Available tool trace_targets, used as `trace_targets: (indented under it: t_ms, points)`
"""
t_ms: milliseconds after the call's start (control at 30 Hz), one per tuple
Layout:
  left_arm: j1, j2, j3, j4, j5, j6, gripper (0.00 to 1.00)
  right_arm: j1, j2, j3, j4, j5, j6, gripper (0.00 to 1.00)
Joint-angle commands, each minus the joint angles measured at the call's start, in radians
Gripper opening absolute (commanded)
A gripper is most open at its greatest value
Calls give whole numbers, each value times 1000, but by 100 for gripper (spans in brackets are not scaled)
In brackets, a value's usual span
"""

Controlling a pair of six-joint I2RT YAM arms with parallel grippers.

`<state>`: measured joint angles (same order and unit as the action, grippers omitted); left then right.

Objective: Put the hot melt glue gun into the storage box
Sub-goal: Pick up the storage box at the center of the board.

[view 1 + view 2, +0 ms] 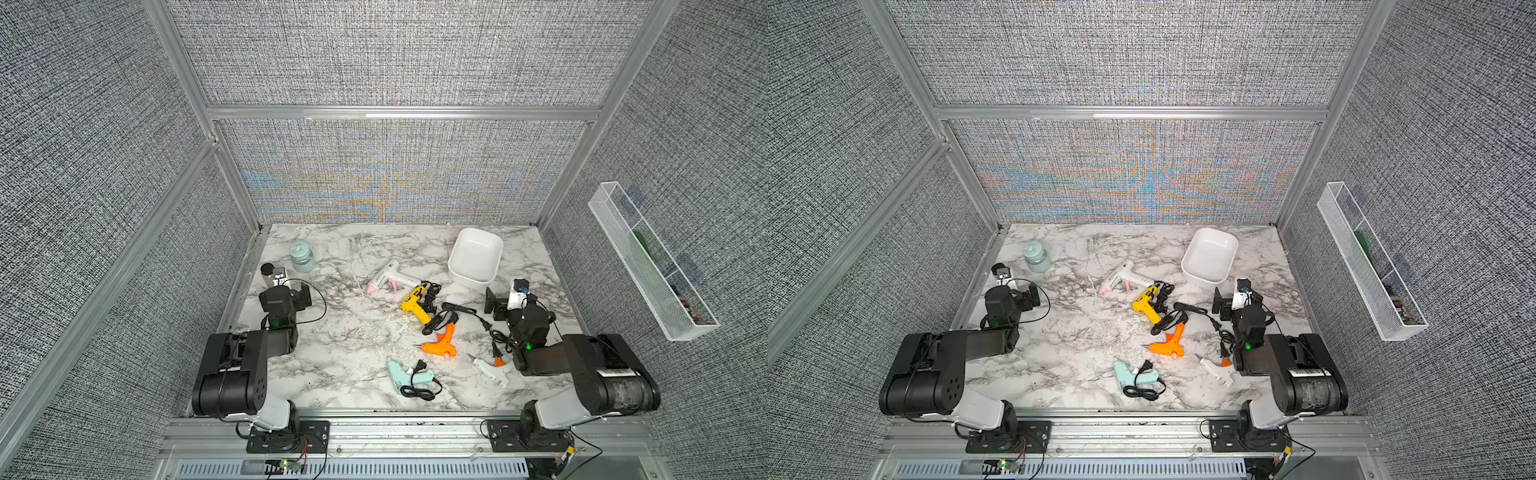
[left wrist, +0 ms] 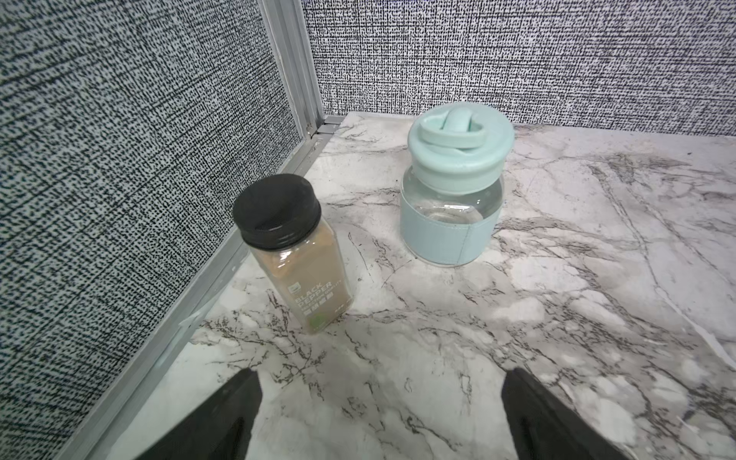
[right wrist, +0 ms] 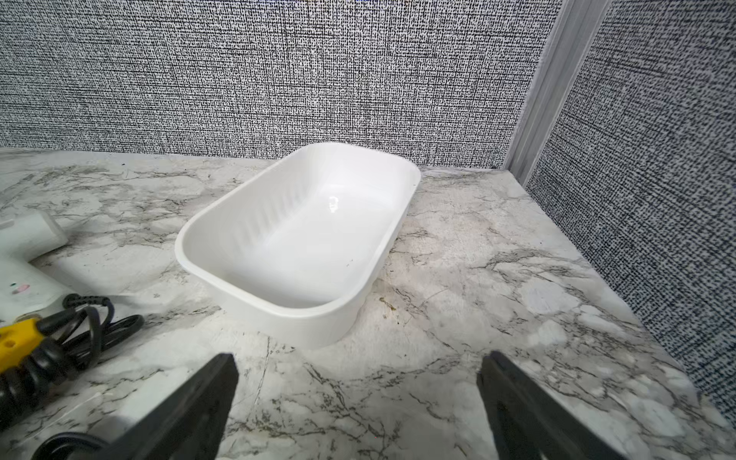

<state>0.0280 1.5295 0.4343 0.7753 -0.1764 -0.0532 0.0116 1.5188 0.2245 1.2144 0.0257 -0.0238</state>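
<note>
Top views both show five glue guns loose on my marble table, none of them boxed yet. With my base at six, the white glue gun (image 1: 388, 275) with the pink trigger lies near centre. The yellow glue gun (image 1: 415, 306) and the orange glue gun (image 1: 441, 343) run down toward five, and the teal glue gun (image 1: 405, 376) and the small white glue gun (image 1: 490, 368) lie nearest me.

I judge them to be light, stiff, hollow plastic with smooth, curved shells that could slip. I would pinch across the flat sides of the barrel or the handle, not the nozzle. The black cords (image 1: 457, 309) are soft and tangled between the yellow and orange guns, so they may drag a neighbour along. The white gun looks the freest.

The storage box (image 3: 286, 326) sits at one o'clock, empty. My right gripper (image 3: 358, 362) faces it with its jaws spread wide and nothing between them. My left gripper (image 2: 380, 374) is just as wide and empty at ten o'clock, facing a pepper jar (image 2: 294, 255) part-filled with brown powder and a clear glass jar (image 2: 454, 187) with a teal lid that looks empty.

At three o'clock a wire-mesh tray (image 1: 648, 266) hangs on the wall. It holds something green and some small dark bits I cannot identify.
</note>
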Motion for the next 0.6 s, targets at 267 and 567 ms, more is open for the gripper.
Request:
trace_targets:
  t_ms: [267, 567]
  points:
    - [1, -2, 2, 4, 6, -2, 99, 0, -2, 7, 14, 2, 1, 99]
    - [5, 0, 9, -7, 15, -7, 99, -23, 0, 10, 7, -38, 16, 99]
